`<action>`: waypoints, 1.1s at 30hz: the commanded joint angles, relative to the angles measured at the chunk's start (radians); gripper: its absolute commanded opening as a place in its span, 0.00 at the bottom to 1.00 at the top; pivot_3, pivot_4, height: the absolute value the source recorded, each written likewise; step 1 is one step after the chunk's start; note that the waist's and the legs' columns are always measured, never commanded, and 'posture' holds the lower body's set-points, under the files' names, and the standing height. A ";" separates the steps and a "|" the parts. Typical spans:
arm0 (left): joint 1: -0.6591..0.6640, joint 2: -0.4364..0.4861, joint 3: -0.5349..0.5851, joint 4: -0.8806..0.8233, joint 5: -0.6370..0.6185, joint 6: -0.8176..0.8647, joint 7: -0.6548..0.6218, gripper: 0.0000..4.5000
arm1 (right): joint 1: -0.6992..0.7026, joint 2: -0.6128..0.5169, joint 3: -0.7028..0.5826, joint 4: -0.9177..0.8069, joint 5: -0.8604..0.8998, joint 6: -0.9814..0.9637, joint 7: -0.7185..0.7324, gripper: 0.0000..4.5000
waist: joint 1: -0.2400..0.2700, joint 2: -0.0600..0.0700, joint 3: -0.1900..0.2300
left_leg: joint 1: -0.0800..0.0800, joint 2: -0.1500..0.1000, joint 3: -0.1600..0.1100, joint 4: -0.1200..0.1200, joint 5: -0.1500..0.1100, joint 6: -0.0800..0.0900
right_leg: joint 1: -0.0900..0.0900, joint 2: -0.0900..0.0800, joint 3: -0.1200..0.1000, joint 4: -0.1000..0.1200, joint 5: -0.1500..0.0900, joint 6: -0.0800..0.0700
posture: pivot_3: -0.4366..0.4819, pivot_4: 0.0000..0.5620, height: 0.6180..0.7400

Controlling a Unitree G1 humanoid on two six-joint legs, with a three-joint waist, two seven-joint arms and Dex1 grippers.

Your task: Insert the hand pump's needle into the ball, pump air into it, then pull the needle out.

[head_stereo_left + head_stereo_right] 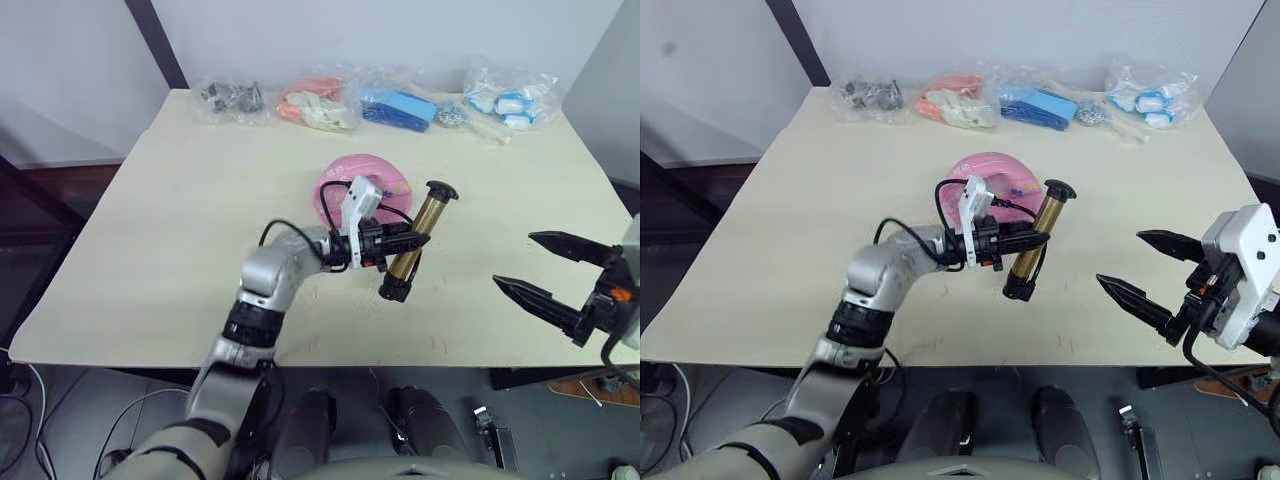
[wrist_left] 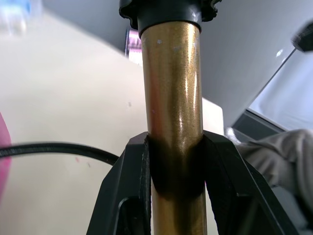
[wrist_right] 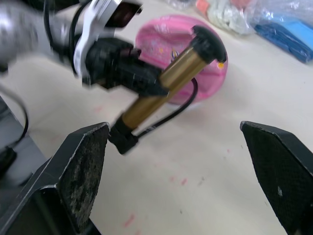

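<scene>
The left end effector (image 1: 408,241) is clamped on the pump (image 1: 418,240), its two black fingers (image 2: 129,191) pinching the bronze tube about midway along its length. The pump is held off the bench (image 1: 170,250), tilted, with one black end low and toward the robot and the other black end up and away. A thin black hose (image 3: 168,115) loops from the pump's lower end back toward the ball (image 1: 340,175); the needle cannot be made out.

The ball lies on the bench just beyond the left end effector, partly hidden behind its wrist and the pump. It looks flattened and limp rather than round, with small stickers on its pink skin.

Along the far edge of the bench sits a row of clear bags (image 1: 232,100), from dark bits on the left, through orange and pale pieces and a blue item, to white and blue things on the right.

The right end effector (image 1: 545,268) hovers over the near right part of the bench, its fingers spread wide with nothing between them. It stands well apart from the pump and ball, which lie to its left; in the right wrist view the pump and ball sit ahead of the gap between its fingers.
</scene>
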 commanded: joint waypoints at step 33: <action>-0.035 -0.216 0.138 0.693 0.035 -1.121 -0.466 0.22 | -0.545 0.264 0.665 0.150 -0.119 -0.036 -0.321 1.00 | 0.001 0.000 -0.001 | -0.005 0.001 -0.002 0.009 -0.004 0.007 | 0.000 0.001 -0.002 -0.001 0.002 0.003 | 0.48 0.27 1.00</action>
